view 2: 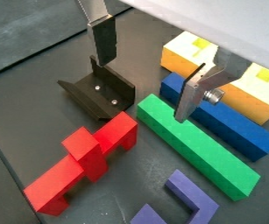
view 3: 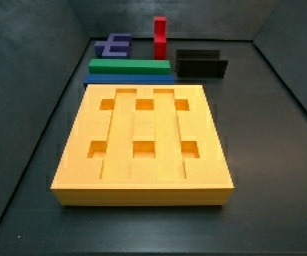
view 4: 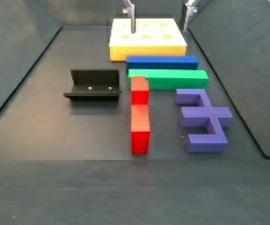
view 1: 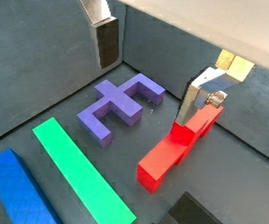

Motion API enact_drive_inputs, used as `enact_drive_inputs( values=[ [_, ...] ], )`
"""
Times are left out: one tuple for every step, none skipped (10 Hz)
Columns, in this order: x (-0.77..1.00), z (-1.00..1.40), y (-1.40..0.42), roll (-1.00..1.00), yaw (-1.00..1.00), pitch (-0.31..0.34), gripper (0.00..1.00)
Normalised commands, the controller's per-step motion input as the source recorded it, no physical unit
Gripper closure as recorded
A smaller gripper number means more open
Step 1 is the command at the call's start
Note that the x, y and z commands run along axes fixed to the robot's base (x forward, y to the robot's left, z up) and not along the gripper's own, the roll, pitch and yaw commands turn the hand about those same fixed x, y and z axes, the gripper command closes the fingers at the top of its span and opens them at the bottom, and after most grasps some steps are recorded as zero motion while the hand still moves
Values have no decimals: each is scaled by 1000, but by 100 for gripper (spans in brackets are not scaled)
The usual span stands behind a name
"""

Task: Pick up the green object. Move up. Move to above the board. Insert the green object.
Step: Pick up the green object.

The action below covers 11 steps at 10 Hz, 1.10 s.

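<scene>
I'm looking across my work floor (view 3: 279, 150) now: dark grey, matte, flat right out to its edges. In a side view, a dark grey wall (view 3: 29, 45) rises along one long edge, another wall (view 3: 292, 40) along the opposite edge, and a back wall (view 3: 183, 18) closes the far corners. In both wrist views a pale, cream-coloured part of my gripper's body shows close to the camera. The light is soft and even, with a faint sheen near the floor's front edge (view 4: 113, 189).

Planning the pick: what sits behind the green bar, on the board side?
The blue bar lies just clear of the green object, between it and the board. A strip of floor shows between them. The tool, open, hangs over the floor near the green object.
</scene>
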Motion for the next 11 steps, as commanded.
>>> enact_drive_inputs(
  values=[
    [0,0,0,0,0,-10,0],
    [-106,0,-106,0,0,-1,0],
    [-163,-140,-274,-146,-531,-357,0],
    [-103,-234,-240,-254,-626,-349,0],
    [-43,-146,-137,-280,-749,-300,0],
    [-3,-89,-66,-243,-863,-246,0],
    [0,-37,-51,-207,-917,-193,0],
    [0,-34,-120,-116,-946,-117,0],
    [0,0,-131,-24,-983,-47,0],
    [0,0,-180,6,-980,0,0],
    [0,0,-180,7,-980,0,0]
  ],
)
